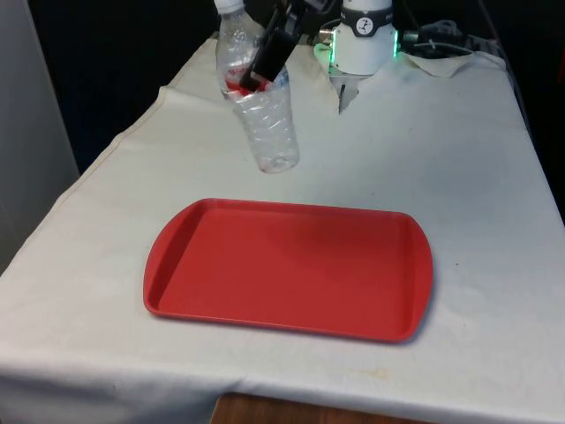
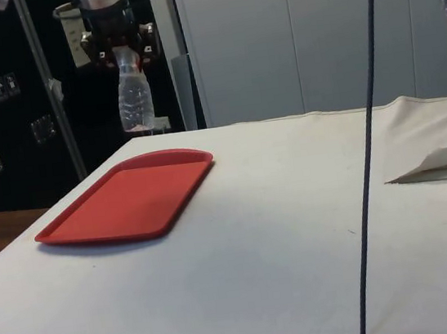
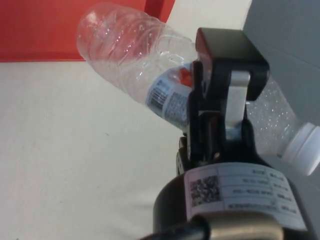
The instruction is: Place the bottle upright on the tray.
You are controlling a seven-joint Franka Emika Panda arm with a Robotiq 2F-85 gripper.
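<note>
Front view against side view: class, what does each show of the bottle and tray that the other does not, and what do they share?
Front view alone: the bottle leans, its white cap toward the front view's left, its base beyond the tray's far edge, and all four tray rims are seen.

Side view alone: clear air between the bottle's base and the white cloth, and dark cabinets behind.

Both: the gripper shut on the bottle near its red label, held aloft, with nothing on the red tray.

Front view looks down the table's length; side view sits low, crosswise; both share the tray (image 1: 291, 269)
</note>
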